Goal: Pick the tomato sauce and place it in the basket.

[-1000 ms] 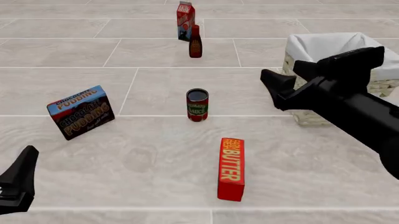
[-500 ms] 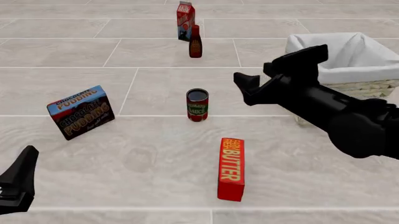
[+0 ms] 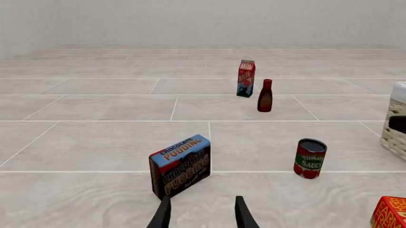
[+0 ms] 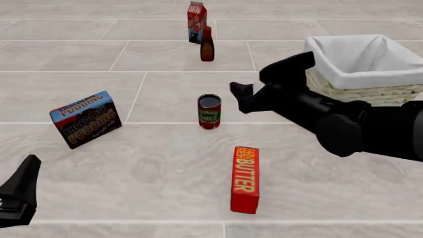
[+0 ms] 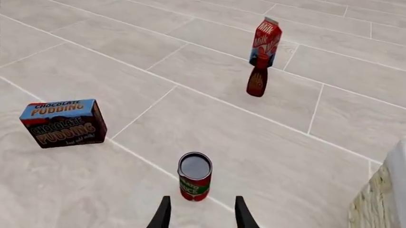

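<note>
Item: tomato sauce [image 4: 209,111], standing upright on the table, just ahead of my right gripper [image 4: 259,83], untouched. I am holding those jaws parted, nothing between them. Basket [image 4: 390,91] sitting behind that gripper. Left gripper [image 3: 201,214] is idling released, chocolate pudding box [image 3: 180,165] just ahead.

Count, all on the tiled table [image 4: 165,163]: 1 tomato sauce [image 4: 209,111] can, 1 basket [image 4: 365,64] (wicker w/ white cloth lining), 1 chocolate pudding box [image 4: 85,118], 1 butter box [image 4: 245,179], 1 milk carton [image 4: 196,22], 1 dark bottle [image 4: 207,44] just in front of the carton. That's 6 objs total: 2 boxes, 1 can, 1 carton, 1 bottle, 1 basket. Arms: 2, each w/ 1 gripper, so left gripper [image 4: 23,191] + right gripper [image 4: 264,79].
</note>
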Robot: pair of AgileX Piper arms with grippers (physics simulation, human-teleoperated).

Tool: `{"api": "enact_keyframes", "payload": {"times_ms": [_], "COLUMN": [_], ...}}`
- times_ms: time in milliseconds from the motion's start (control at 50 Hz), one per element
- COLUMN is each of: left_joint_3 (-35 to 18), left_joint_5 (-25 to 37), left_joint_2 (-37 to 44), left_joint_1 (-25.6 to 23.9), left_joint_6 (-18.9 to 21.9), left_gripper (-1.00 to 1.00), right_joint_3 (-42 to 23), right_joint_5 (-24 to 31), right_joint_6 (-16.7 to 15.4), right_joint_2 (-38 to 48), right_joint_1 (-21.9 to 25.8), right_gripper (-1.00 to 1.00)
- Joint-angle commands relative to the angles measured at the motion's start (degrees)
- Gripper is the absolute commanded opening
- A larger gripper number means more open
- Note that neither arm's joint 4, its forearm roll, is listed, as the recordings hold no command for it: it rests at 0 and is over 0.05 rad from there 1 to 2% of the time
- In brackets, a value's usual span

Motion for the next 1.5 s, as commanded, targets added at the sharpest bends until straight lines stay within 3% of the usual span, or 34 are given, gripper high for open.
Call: {"api": "enact_keyframes", "payload": {"times_ms": [20, 1500], "left_joint_3": [0.0, 0.0], "left_joint_5": [0.0, 0.0], "left_joint_2": [0.0, 0.0], "left_joint_1": [0.0, 0.0], "left_joint_6": [0.0, 0.0], "left_gripper": [1.00, 1.00], "right_joint_3": [-1.6, -8.8], "right_joint_5": [-0.7, -5.6], "right_joint_6": [-0.6, 1.2], "right_joint_2": [2.9, 19.9], "right_joint_1": [0.7, 1.5], "right_gripper": [1.00, 1.00]}}
